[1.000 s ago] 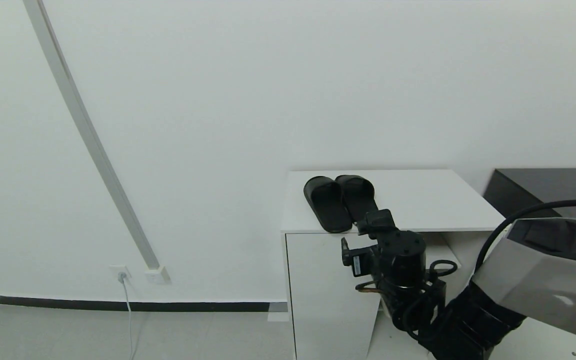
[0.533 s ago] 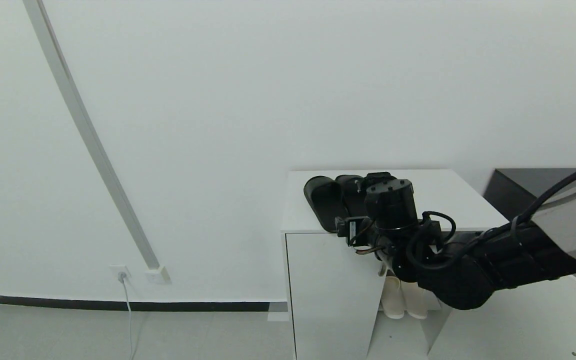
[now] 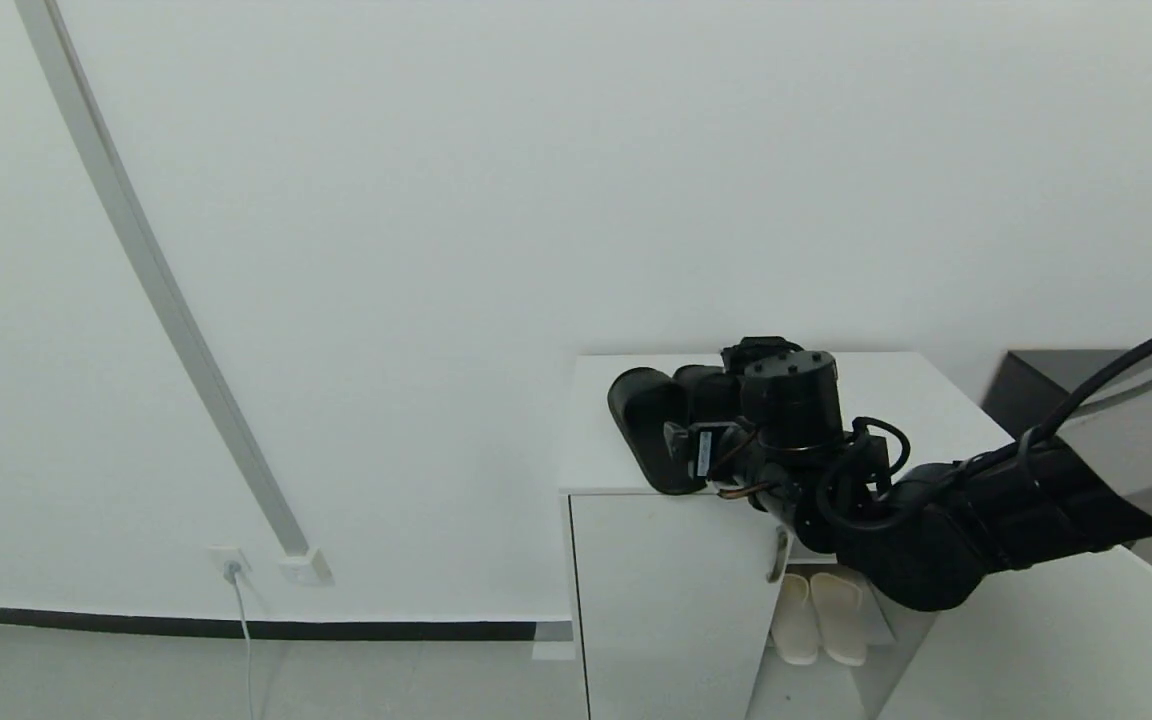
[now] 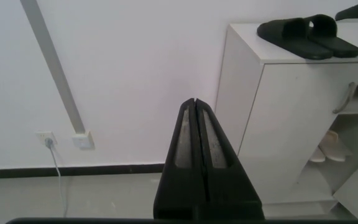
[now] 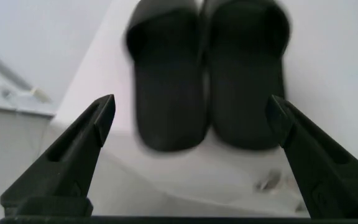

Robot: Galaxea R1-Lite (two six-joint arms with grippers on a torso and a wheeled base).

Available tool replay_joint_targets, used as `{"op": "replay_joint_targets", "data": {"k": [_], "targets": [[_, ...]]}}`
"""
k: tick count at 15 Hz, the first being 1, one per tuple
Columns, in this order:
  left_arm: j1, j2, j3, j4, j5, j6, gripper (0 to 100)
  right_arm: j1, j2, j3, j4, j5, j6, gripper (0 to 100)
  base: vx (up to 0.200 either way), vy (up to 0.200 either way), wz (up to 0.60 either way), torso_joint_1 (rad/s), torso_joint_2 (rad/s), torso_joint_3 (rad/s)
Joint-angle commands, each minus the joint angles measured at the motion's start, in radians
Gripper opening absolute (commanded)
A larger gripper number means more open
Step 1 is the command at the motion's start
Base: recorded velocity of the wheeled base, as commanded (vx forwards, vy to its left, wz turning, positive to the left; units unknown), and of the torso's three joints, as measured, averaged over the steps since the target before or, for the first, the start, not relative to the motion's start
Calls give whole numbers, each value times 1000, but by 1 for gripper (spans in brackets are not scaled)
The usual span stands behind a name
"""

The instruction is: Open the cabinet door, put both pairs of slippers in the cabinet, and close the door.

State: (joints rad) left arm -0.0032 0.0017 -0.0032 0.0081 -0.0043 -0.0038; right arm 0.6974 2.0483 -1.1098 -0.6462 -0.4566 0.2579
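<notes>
White wall backs the cabinet (image 3: 896, 400) at lower centre-right of the head view. Its right door (image 3: 1036, 640) stands open, with the white slippers (image 3: 821, 615) on the shelf inside. Fetching the black slippers (image 5: 169, 81), which lie at the top's front-left edge, looks the step in hand. The right gripper (image 5: 191, 104) hangs over them, spread wide and empty; next it must lower, pinch both, then clear that edge down into the opening. The left gripper (image 4: 195, 102) is closed, empty, well apart from the cabinet.
</notes>
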Motion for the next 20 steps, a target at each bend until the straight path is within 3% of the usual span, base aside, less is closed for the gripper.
{"op": "replay_joint_targets", "data": {"k": [1,6,9,17,20], "targets": [[0,1,0,0,0,-1,0,-6,43,33,-41,1,-25,100,200,0,0,17,-2,2],[0,1,0,-2,1,-2,0,-27,156,74,-221,7,-100,100,200,0,0,2,2,-1],[0,1,0,-2,3,-5,0,-58,230,25,-309,52,-169,100,0,0,0,0,0,0],[0,1,0,-2,3,-5,0,-79,339,-248,-128,56,-167,100,0,0,0,0,0,0],[0,1,0,-2,3,-5,0,-84,355,-278,-125,65,-167,100,0,0,0,0,0,0]]}}
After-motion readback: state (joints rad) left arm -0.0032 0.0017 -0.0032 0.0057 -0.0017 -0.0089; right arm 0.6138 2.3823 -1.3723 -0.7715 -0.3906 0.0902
